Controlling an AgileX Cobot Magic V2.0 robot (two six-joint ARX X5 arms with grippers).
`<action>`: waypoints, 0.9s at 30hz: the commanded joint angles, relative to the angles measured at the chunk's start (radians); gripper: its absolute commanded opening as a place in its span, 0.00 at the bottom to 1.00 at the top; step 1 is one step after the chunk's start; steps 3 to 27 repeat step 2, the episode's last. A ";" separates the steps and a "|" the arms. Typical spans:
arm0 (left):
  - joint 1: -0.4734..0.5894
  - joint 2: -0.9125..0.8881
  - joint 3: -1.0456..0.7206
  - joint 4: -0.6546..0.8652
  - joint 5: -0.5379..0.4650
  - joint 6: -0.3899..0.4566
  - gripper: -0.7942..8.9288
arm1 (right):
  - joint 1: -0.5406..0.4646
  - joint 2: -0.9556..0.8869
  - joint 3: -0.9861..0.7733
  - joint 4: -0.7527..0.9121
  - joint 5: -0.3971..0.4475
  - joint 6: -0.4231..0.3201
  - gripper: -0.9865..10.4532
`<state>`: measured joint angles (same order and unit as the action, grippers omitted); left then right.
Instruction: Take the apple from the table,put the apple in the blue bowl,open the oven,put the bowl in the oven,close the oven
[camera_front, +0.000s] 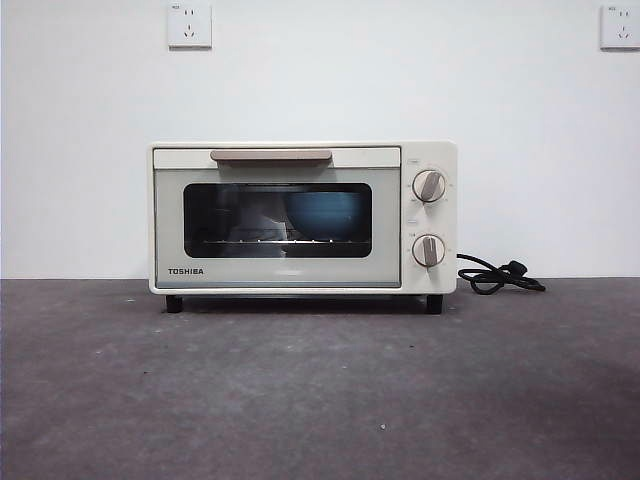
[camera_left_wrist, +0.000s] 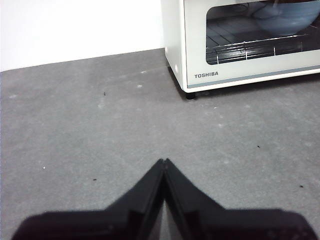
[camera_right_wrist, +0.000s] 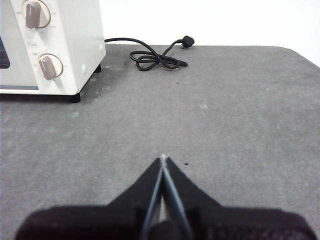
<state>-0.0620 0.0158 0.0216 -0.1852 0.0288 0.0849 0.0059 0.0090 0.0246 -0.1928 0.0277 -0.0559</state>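
Oven shut, bowl inside, both arms drawn back over the counter.

The oven (camera_front: 303, 217) stands at the counter's (camera_front: 320, 400) far edge against the wall, door closed; through its dark glass the blue bowl (camera_front: 325, 213) sits on the wire rack, toward the knob side. I can't make out the apple. The black cord (camera_front: 497, 275) lies coiled beside the oven. The left gripper (camera_left_wrist: 164, 161) and the right gripper (camera_right_wrist: 163, 158) hover above bare counter, each with jaws pressed together, holding nothing.
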 joint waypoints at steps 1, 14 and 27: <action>-0.002 0.000 -0.011 0.013 0.000 -0.007 0.08 | -0.001 0.000 -0.011 0.008 0.004 0.011 0.09; -0.002 0.000 -0.011 0.013 0.000 -0.007 0.08 | -0.001 0.000 -0.011 0.008 0.004 0.011 0.09; -0.002 0.000 -0.011 0.013 0.000 -0.007 0.08 | -0.001 0.000 -0.011 0.008 0.004 0.011 0.09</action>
